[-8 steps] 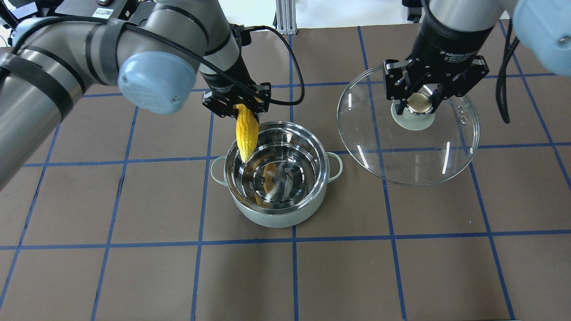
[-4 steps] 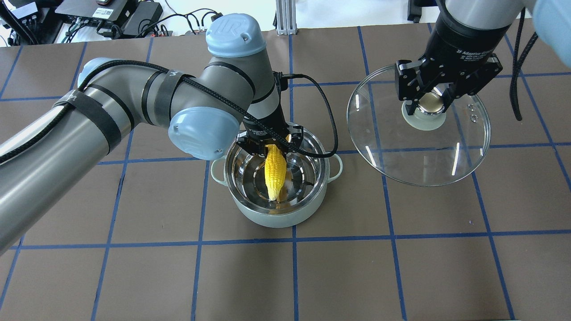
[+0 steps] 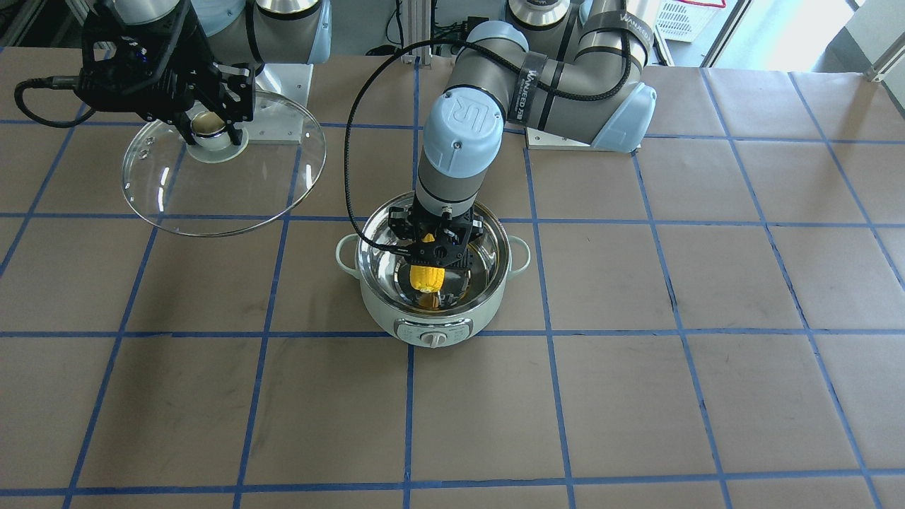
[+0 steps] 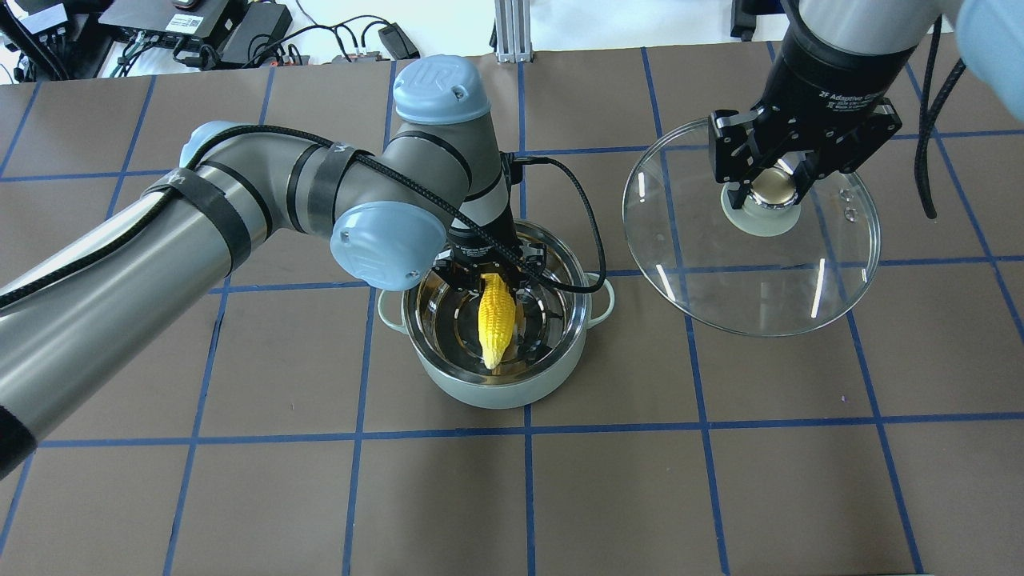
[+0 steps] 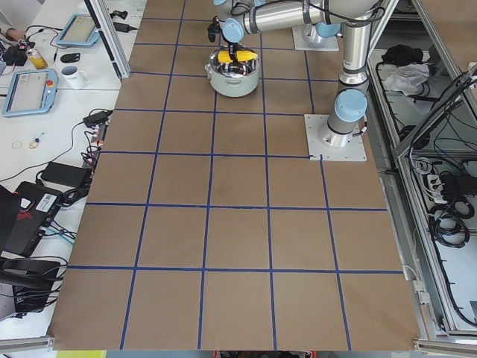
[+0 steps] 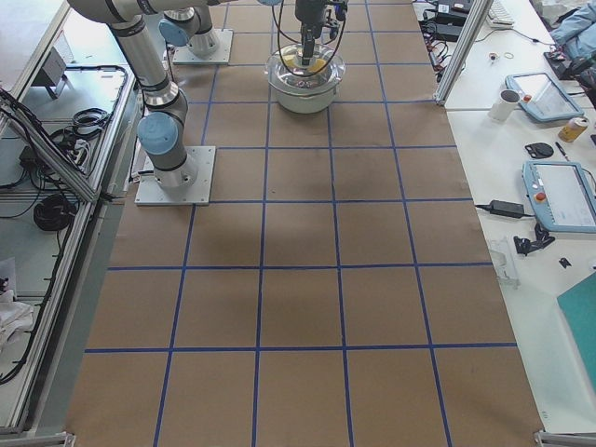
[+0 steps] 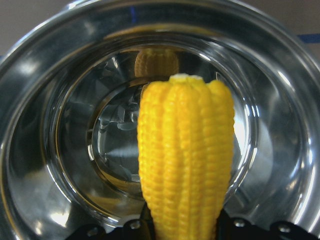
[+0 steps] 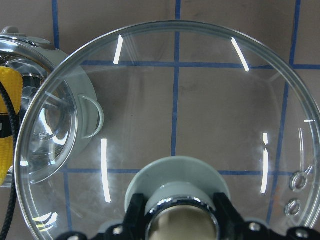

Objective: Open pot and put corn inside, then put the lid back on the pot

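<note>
In the overhead view the left arm (image 4: 200,232) comes in from 9 o'clock across the table (image 4: 240,480) and bends down over the pot (image 4: 480,396). The left gripper (image 4: 490,277) sits low within the steel rim, at the bowl's 12 o'clock side, jaws clenched on the middle of the corn (image 4: 494,320). The corn is held roughly level across the pot, over the middle of the bowl. The left wrist view looks down on its side, with the shiny floor (image 7: 105,150) beyond. The corn is held clear of that floor.

The pot stands near the middle of the table, open, its loop handles at 3 and 9 o'clock. In the front view its dial (image 3: 433,338) faces 6 o'clock.

The lid (image 4: 744,280) is at about 2 o'clock from the pot, apart from it and tilted, with the table grid showing through the glass. The right gripper (image 4: 772,186) comes straight down on it from 12 o'clock, jaws grasping the knob (image 4: 773,189) above the pale green disc (image 4: 760,224). In the right wrist view the lid's glass (image 8: 30,150) overlaps the pot's handle (image 8: 92,117) at 9 o'clock.
</note>
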`<state>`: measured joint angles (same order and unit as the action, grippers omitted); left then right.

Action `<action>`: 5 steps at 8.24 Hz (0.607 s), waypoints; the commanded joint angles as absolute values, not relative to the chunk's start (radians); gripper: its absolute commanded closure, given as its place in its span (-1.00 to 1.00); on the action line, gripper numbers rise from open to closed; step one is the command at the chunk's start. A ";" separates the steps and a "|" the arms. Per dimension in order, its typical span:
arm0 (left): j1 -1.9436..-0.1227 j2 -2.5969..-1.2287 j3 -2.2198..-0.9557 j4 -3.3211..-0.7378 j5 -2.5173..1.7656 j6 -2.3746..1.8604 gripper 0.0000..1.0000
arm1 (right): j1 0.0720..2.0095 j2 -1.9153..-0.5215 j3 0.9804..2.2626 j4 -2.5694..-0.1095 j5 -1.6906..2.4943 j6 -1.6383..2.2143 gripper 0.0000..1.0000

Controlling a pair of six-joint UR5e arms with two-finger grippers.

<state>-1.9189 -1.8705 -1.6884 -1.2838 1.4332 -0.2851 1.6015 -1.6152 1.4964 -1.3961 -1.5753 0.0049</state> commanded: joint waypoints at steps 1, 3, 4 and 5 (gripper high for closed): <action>-1.919 -1.923 -1.689 -1.240 1.434 -0.281 1.00 | 1.601 -1.615 1.496 -1.397 -1.574 0.005 0.66; -1.919 -1.927 -1.689 -1.239 1.434 -0.281 1.00 | 1.601 -1.617 1.496 -1.397 -1.574 0.005 0.66; -1.919 -1.927 -1.689 -1.239 1.434 -0.281 1.00 | 1.601 -1.617 1.496 -1.397 -1.574 0.005 0.67; -1.919 -1.927 -1.689 -1.239 1.436 -0.282 0.15 | 1.601 -1.617 1.496 -1.397 -1.572 0.006 0.67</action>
<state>-1.9190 -1.9253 -1.6889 -1.2402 1.4344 -0.2808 1.6015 -1.6164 1.4957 -1.3974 -1.5738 0.0046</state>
